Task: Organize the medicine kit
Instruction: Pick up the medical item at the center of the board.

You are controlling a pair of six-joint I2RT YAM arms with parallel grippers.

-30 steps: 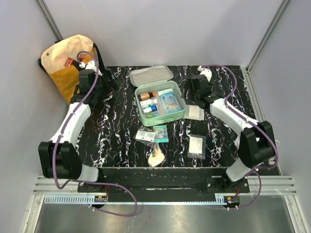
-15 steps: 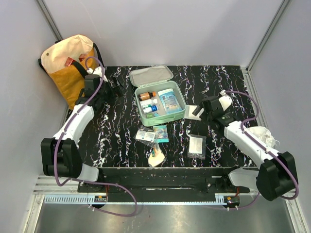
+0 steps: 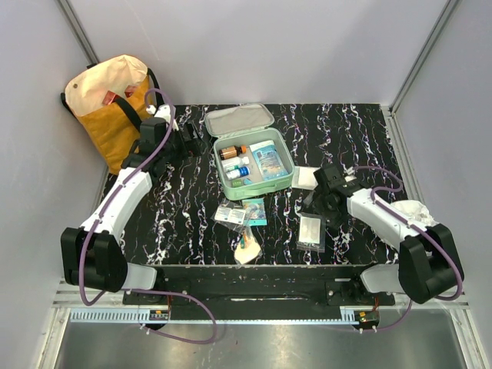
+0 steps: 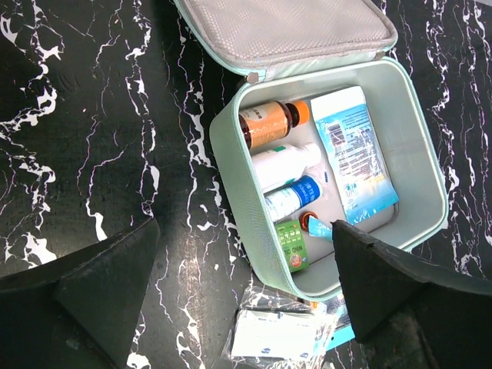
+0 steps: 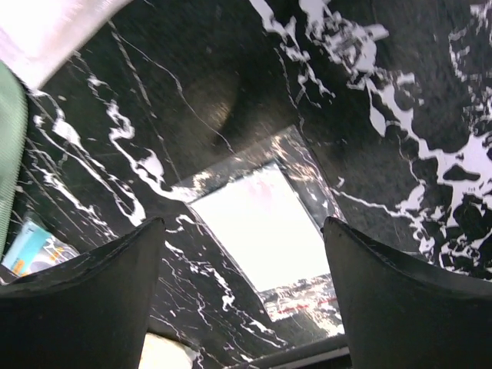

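Right fingers (image 5: 100, 284), spread wide and empty, hovered over a clear flat packet (image 5: 261, 223) on the tabletop (image 3: 354, 131). Farther back, the open medicine kit (image 4: 234, 192) lay mid-tabletop; left fingers (image 4: 100, 284), fully spread and empty, hung beside it.

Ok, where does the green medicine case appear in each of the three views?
Top view: green case at the centre, open.
Left wrist view: the case fills the right half, open.
Right wrist view: only a strip of the case at the left edge.
Shared landmark: the black marble table.
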